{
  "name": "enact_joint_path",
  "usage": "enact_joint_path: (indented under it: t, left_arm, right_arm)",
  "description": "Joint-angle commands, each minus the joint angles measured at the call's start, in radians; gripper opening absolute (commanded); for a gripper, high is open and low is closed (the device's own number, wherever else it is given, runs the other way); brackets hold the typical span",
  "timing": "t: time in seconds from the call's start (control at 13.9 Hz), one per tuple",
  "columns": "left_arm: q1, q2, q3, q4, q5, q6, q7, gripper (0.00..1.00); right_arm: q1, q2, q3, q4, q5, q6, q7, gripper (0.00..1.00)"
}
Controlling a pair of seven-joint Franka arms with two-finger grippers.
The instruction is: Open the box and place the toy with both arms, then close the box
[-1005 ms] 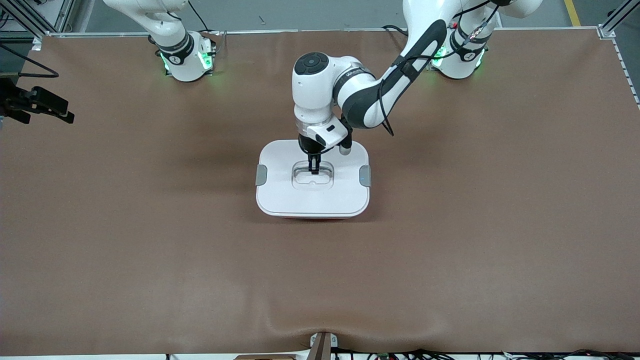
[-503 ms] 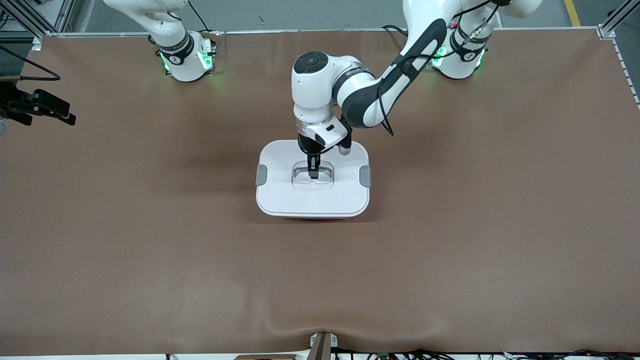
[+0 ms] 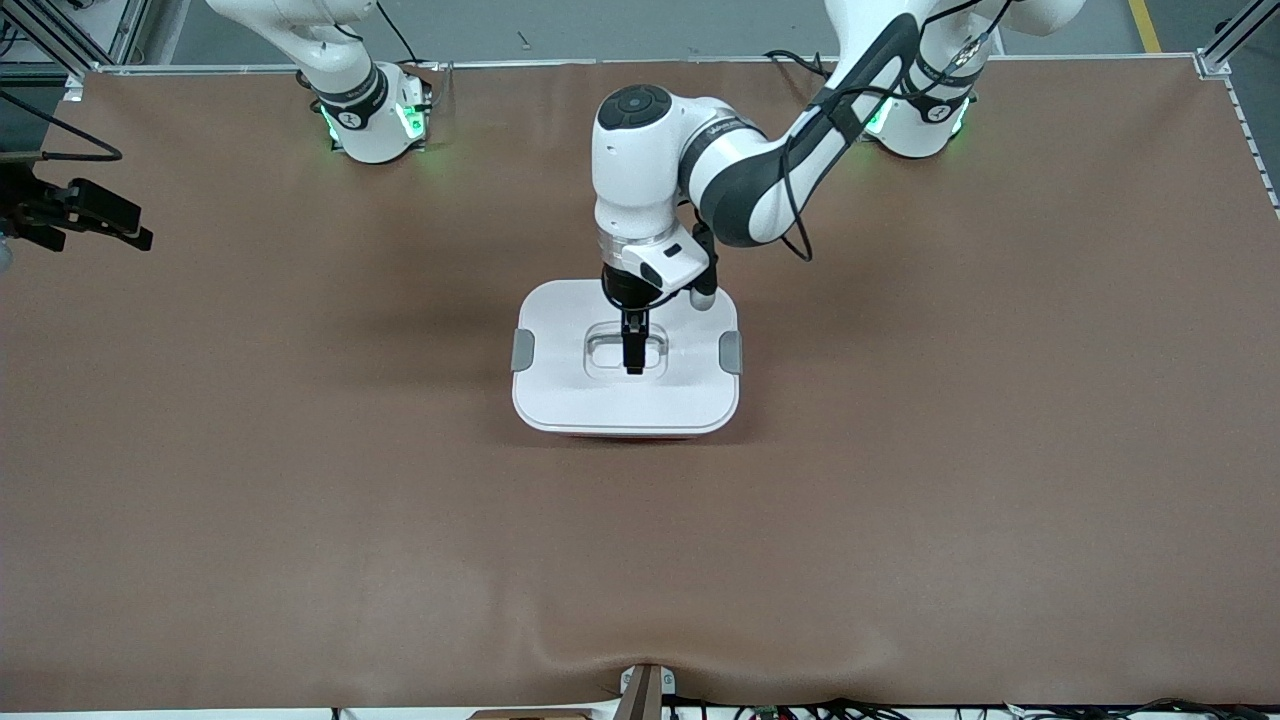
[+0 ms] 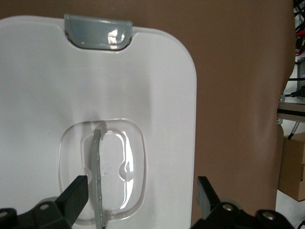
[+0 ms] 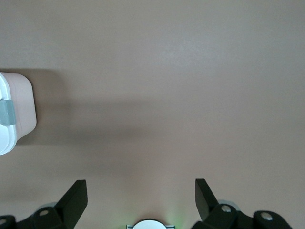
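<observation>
The box point(image 3: 625, 434) stands in the middle of the table, its white lid point(image 3: 560, 390) on, with a grey clip at each end point(image 3: 522, 349) point(image 3: 731, 352). My left gripper point(image 3: 634, 352) hangs open just over the lid's recessed centre handle point(image 4: 97, 176). In the left wrist view the left gripper point(image 4: 141, 192) has its fingers wide apart and nothing between them. My right gripper point(image 3: 138, 225) waits in the air at the right arm's end of the table. Its wrist view shows the right gripper point(image 5: 140, 192) open and the box's pink wall point(image 5: 21, 112). The toy is out of view.
A brown mat covers the table point(image 3: 900, 500). The right arm's base point(image 3: 375, 120) and the left arm's base point(image 3: 920, 125) stand along the edge farthest from the front camera. A small bracket point(image 3: 640, 690) sits at the nearest edge. A cardboard carton point(image 4: 291, 164) stands off the table.
My left gripper was shut on the lid's handle; it has opened, let go and risen a little. The lid stays on the box. The right arm has hardly moved.
</observation>
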Motion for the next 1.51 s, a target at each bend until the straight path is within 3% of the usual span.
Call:
enact_joint_path:
  t: [0.0, 0.29, 0.72, 0.93, 1.44]
  left_arm:
    - [0.045, -0.039, -0.011, -0.001, -0.011, -0.049, 0.094, 1.0]
    - [0.135, -0.096, -0.011, -0.001, -0.146, -0.063, 0.278, 1.0]
    - [0.238, -0.134, -0.014, -0.002, -0.165, -0.132, 0.507, 1.0]
    - [0.299, -0.156, -0.013, -0.002, -0.219, -0.178, 0.711, 1.0]
    - [0.453, -0.22, -0.01, -0.001, -0.219, -0.299, 1.264, 1.0]
  right_arm:
    - [0.027, -0.001, -0.003, 0.005, -0.036, 0.006, -0.005, 1.0]
    - [0.029, 0.0, -0.003, 0.005, -0.036, 0.008, -0.005, 1.0]
    - [0.033, 0.0, -0.003, 0.007, -0.037, 0.008, -0.005, 1.0]
    - [0.033, 0.0, -0.003, 0.007, -0.037, 0.008, -0.005, 1.0]
    - [0.035, 0.003, -0.001, 0.008, -0.05, 0.019, -0.005, 1.0]
